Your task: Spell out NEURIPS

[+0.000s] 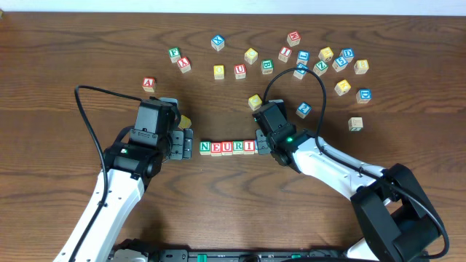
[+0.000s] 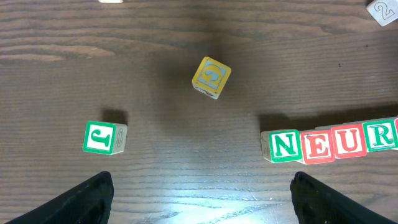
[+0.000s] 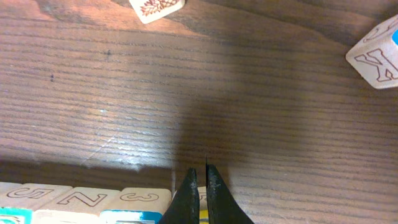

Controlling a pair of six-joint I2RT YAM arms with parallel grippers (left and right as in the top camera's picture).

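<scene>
Seven wooden cubes stand in a row reading N (image 1: 205,148), E (image 1: 216,148), U (image 1: 227,147), R (image 1: 238,147), I (image 1: 249,146), then a blue and a yellow one. In the left wrist view the green N (image 2: 285,145), red E (image 2: 318,148), red U (image 2: 350,142) and green R (image 2: 379,135) lie at the right. My left gripper (image 1: 182,143) (image 2: 202,202) stands open just left of the N, with nothing between its fingers. My right gripper (image 1: 260,143) (image 3: 202,193) is shut and empty at the row's right end, beside the yellow cube. I cannot pick out the P or S cubes.
A yellow cube (image 2: 211,77) and a green-faced cube (image 2: 104,137) lie ahead of the left gripper. Another yellow cube (image 1: 255,101) sits just behind the right gripper. Several loose letter cubes are scattered across the back, from a red one (image 1: 148,84) to a cluster (image 1: 342,62).
</scene>
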